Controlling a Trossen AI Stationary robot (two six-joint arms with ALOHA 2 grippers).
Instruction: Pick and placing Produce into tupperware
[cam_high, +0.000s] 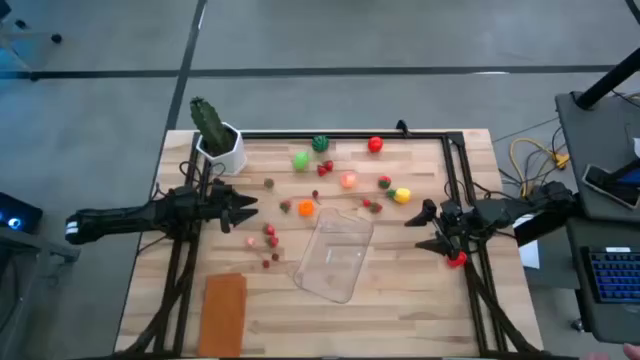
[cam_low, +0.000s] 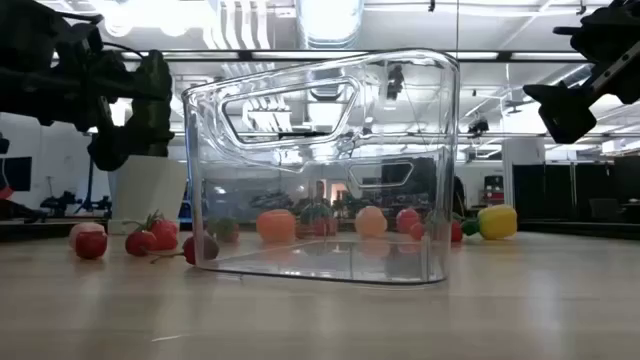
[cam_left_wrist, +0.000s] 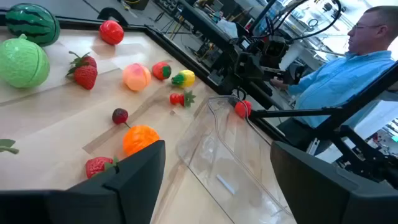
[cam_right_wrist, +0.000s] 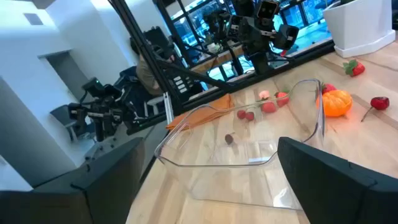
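We see the clear tupperware (cam_high: 335, 257) lying empty on the wooden table (cam_high: 400, 310), roughly midway between the two arms. The left gripper (cam_high: 245, 208) hovers at the container's left with fingers apart and nothing between them; in its wrist view the dark fingers (cam_left_wrist: 134, 171) frame the container's rim. The right gripper (cam_high: 428, 232) hovers at the container's right, jaws likewise spread and empty, with a small red piece (cam_high: 456, 260) lying just beside it on the table.

The produce lies scattered beyond and to the left of the container: a watermelon (cam_high: 320, 143), a light green fruit (cam_high: 301, 160), a red tomato (cam_high: 375, 145), a peach (cam_high: 348, 181), a yellow pepper (cam_high: 402, 195), an orange (cam_high: 306, 208) close to the container's far corner, and small red pieces (cam_high: 270, 236) to its left.

A potted cactus (cam_high: 215, 135) stands at the far left corner; an orange-brown flat rectangle (cam_high: 224, 313) lies at the near left.
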